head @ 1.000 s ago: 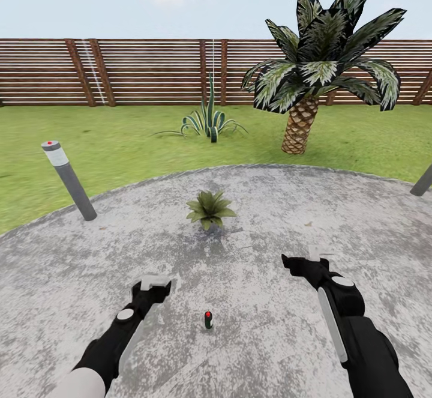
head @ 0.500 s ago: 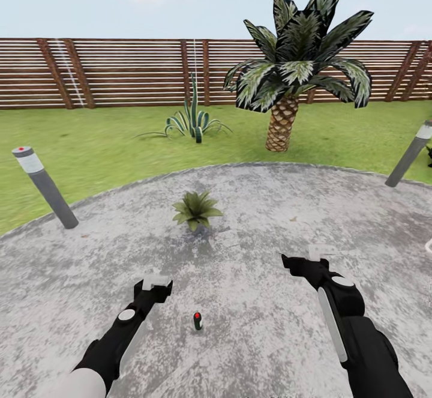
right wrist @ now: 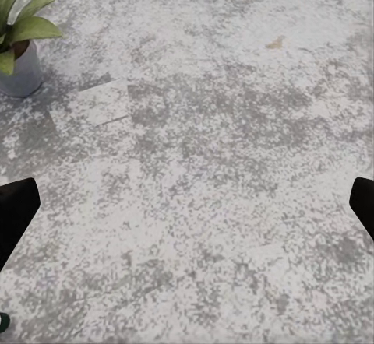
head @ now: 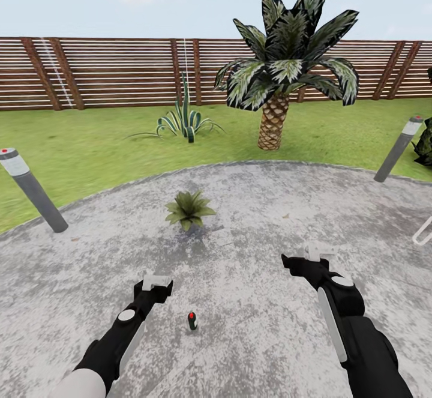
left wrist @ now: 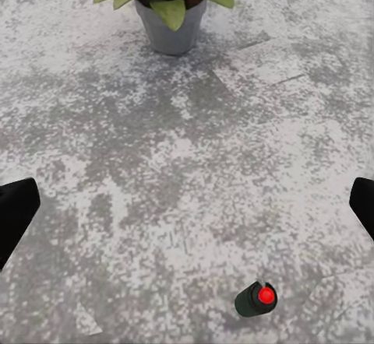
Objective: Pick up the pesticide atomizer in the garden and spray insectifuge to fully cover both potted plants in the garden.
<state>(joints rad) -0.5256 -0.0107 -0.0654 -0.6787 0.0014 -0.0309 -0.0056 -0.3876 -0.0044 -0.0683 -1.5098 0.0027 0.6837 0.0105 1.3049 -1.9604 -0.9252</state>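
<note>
Both my arms reach forward and low over the grey paved patio (head: 288, 206), one on each side of my body. My left tool (head: 156, 280) is at the end of a black forearm that goes up and a little inward. In the left wrist view its two dark fingertips (left wrist: 15, 215) stand at the far edges of the picture, so this tool is wide and holds nothing. My right tool (head: 315, 253) is held a little farther forward than the left one, and its wrist is bent inward. Its fingertips (right wrist: 15, 208) also stand far apart at the edges of the right wrist view, wide and empty.

The pesticide atomizer (head: 192, 320) stands upright on the patio between my two arms, nearer to the left tool and a little closer to me than that tool. It is a small dark green bottle with a red top, and nothing touches it.

One potted plant (head: 188, 209) sits in a grey pot on the patio, farther ahead, well apart from the atomizer. Behind the patio there are the lawn (head: 108, 146), a palm (head: 282, 68) and the wooden fence (head: 120, 71).
</note>
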